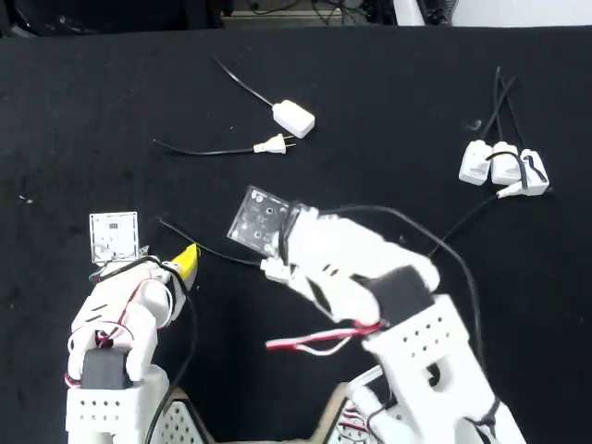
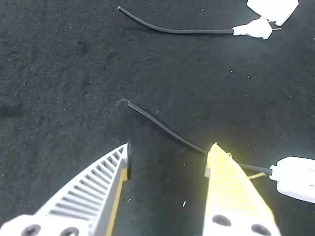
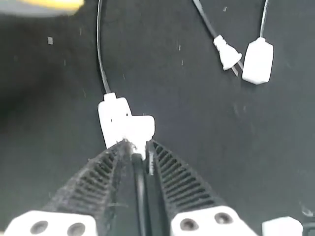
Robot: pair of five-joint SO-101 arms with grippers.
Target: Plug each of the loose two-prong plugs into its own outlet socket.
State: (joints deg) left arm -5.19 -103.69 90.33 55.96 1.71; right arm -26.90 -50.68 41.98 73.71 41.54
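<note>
Centrally, right pincer (image 3: 138,143) is clamping a white connector (image 3: 118,120); left pincer (image 2: 170,145) is gaping wide over a black cord (image 2: 157,123)

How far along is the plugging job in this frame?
Maybe done: the connector cluster at the far right looks joined, but this is unconfirmed. In hand: the right gripper is shut on the held connector, butted against the mating connector; the left gripper is open over that cable. Left: the loose plug lies apart from the far socket.
</note>
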